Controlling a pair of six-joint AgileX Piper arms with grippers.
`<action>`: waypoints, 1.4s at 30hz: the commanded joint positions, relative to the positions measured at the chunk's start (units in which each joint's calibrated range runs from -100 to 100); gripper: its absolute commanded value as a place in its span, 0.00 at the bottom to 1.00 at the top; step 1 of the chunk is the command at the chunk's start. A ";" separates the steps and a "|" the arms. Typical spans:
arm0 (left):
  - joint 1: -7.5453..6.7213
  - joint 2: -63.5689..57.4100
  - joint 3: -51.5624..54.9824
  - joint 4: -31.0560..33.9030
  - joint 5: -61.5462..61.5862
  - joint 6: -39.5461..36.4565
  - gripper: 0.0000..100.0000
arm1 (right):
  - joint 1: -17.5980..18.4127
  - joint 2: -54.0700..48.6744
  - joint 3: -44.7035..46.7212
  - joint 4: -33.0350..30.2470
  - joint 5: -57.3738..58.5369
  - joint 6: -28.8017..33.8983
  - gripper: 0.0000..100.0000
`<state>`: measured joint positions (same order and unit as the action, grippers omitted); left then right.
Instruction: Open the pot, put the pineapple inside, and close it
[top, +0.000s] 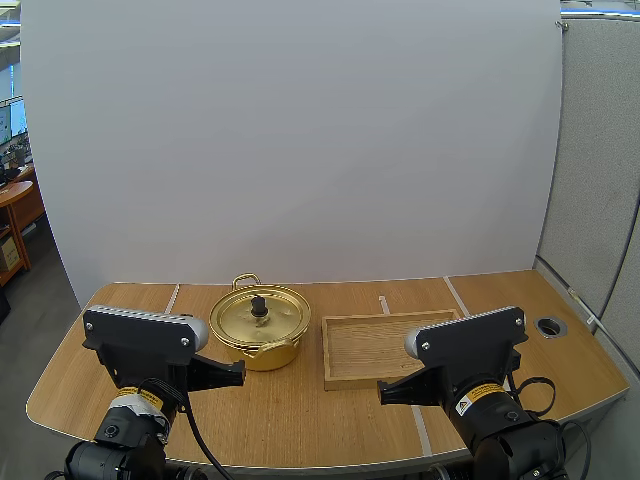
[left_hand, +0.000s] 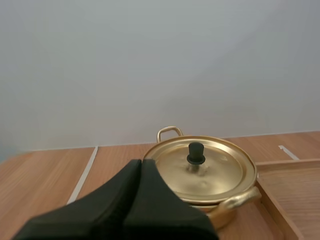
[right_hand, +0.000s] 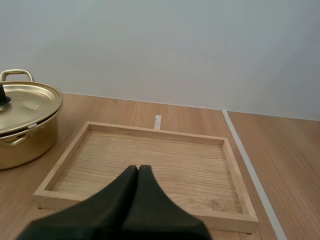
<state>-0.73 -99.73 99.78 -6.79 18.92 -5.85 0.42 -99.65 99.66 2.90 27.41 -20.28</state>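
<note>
A wooden tray (top: 385, 350) lies just beside the lidded pot (top: 280, 322), handles lined front-to-back; left gripper (left_hand: 140, 163) and right gripper (right_hand: 138, 169) hover, fingers pressed together.

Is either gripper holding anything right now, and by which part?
Nothing is held. The left gripper and right gripper are both shut on nothing; the lid sits on the pot, untouched.

Both arms sit low, side by side. The left gripper (top: 238, 372) has its fingers (left_hand: 122, 200) pressed together. The right gripper (top: 384, 392) does too.
</note>
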 joint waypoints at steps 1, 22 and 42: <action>0.11 -0.27 0.22 0.21 3.91 -1.08 0.00 | -0.23 -0.35 0.34 0.62 3.23 0.25 0.00; 0.86 -0.27 0.22 0.11 11.08 -2.26 0.00 | -0.57 -0.35 0.34 0.62 4.47 0.62 0.00; 0.86 -0.27 0.22 -0.17 10.52 -2.56 0.00 | -0.57 -0.35 0.34 0.62 4.27 0.62 0.00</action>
<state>0.10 -99.73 99.89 -6.79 30.76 -7.68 0.00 -99.65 99.80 3.02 32.18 -19.91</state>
